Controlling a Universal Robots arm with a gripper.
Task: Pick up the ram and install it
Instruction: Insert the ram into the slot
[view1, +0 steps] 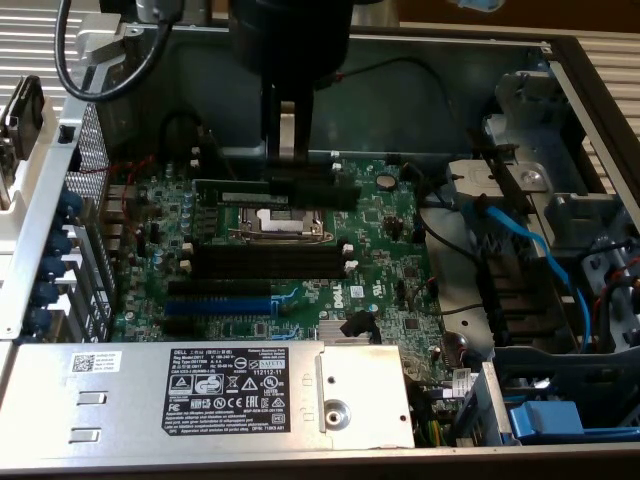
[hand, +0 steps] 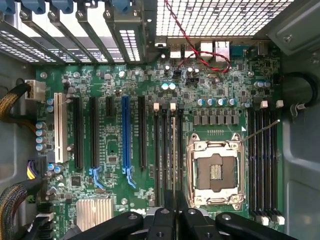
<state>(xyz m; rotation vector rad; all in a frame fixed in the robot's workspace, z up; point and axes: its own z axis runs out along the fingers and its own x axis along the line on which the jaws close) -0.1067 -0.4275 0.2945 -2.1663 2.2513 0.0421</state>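
Step in hand: carry and align, insertion not yet made.

Tool (view1: 283, 150) comes down from the upper centre of the exterior frame and looks clenched on the top edge of the ram (view1: 235, 192). The stick hangs level and on edge, clear of the motherboard (view1: 385, 250). In that frame it appears just above the CPU socket (view1: 275, 222).

Wrist view: tool (hand: 175, 220) sits over the bank of black slots (hand: 165, 150) beside the CPU socket (hand: 216, 172). The ram (hand: 174, 150) reads as a thin pale line running lengthwise along that bank. I cannot tell which slot it lies over. The blue expansion slot (hand: 126, 135) is apart from it, on the side away from the socket.

Judgement: ram is not seated, since its full height shows in the exterior frame.

Seating calls for:
- the stick's edge parallel with and directly over one slot
- the white end latches (hand: 156, 106) open
- a straight, untilted press

Risk: landing on the ridge between two neighbouring slots.
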